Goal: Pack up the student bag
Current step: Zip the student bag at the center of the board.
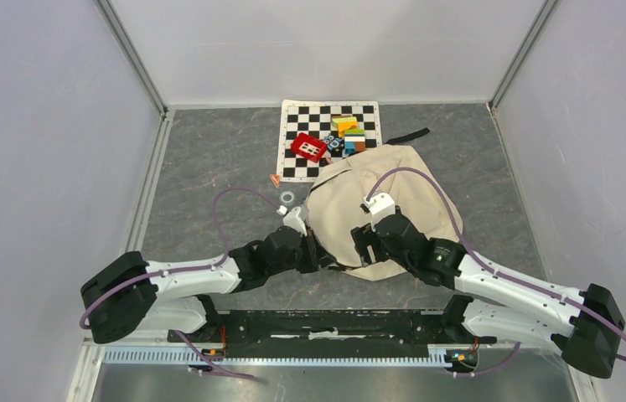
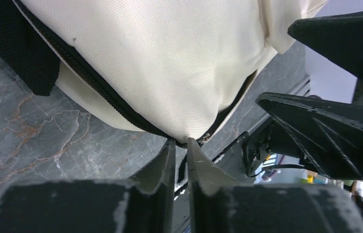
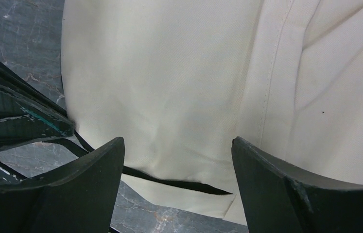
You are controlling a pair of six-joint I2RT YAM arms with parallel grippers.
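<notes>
The student bag, cream fabric with a black zipper line, lies flat in the middle of the grey table. My left gripper is at its near left edge. In the left wrist view its jaws are almost together, pinching the bag at the black zipper seam, where the fabric pulls down to a point. My right gripper hovers over the near part of the bag. Its fingers stand wide apart above the cream cloth and a black zipper strip, holding nothing.
A checkerboard mat lies behind the bag with a red block and several coloured blocks on it. A white ring and a small orange piece lie left of the bag. A black strap sticks out at the back.
</notes>
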